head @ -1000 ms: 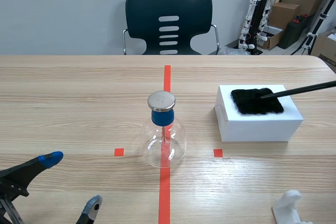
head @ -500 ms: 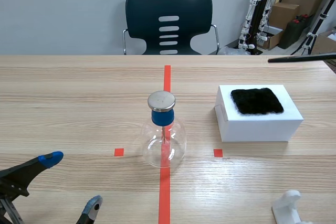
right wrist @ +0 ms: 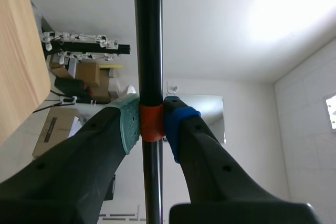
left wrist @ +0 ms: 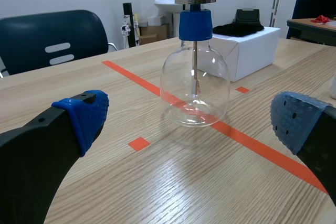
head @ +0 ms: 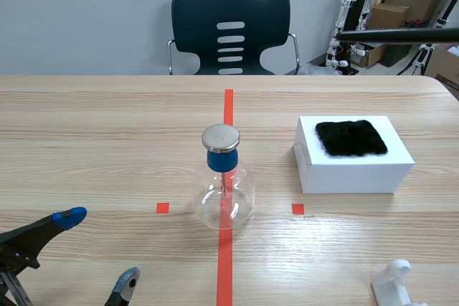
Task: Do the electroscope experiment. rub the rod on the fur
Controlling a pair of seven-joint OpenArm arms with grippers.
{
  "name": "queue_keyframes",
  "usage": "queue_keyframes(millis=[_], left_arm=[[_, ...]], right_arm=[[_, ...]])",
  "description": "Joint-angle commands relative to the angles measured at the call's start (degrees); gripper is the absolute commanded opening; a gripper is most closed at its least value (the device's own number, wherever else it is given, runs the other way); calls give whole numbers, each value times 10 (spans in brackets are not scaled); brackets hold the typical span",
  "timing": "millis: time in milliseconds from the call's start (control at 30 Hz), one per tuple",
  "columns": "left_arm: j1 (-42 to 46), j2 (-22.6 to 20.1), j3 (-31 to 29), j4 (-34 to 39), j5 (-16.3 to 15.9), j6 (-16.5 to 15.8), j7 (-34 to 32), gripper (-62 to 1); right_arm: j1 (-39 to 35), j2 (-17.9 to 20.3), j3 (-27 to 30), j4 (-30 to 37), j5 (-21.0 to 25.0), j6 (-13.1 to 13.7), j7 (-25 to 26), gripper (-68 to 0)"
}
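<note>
The right hand (right wrist: pixel 151 121) is closed on the black rod (head: pixel 401 34), with its pads on an orange band. The rod is level in the air, above and behind the white box (head: pixel 355 170). The fur (head: pixel 351 137) lies on top of this box. The left hand (head: pixel 99 246) stands wide, well apart from the box.

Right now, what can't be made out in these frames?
- Scene view: the rod runs off the side edge, so the right gripper clamping it is unseen there.
- Right wrist view: both rod ends are cut off by the edges.
- Scene view: the white object is cropped by the bottom edge; unidentifiable.
- Scene view: the flask leaves are too small.
</note>
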Motion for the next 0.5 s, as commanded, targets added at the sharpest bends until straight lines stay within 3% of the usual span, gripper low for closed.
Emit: queue_keyframes(millis=[0,200,467], left_arm=[[0,0,-1,7,-3,-2,-12,14],[0,0,-1,7,-3,-2,-12,14],[0,0,-1,7,-3,-2,-12,14]], right_arm=[[-5,-16,1,2,-8,-5,14,-656],[-38,-94,1,13,-66,-6,72,-656],[-57,-131,1,13,-80,-8,91,-656]])
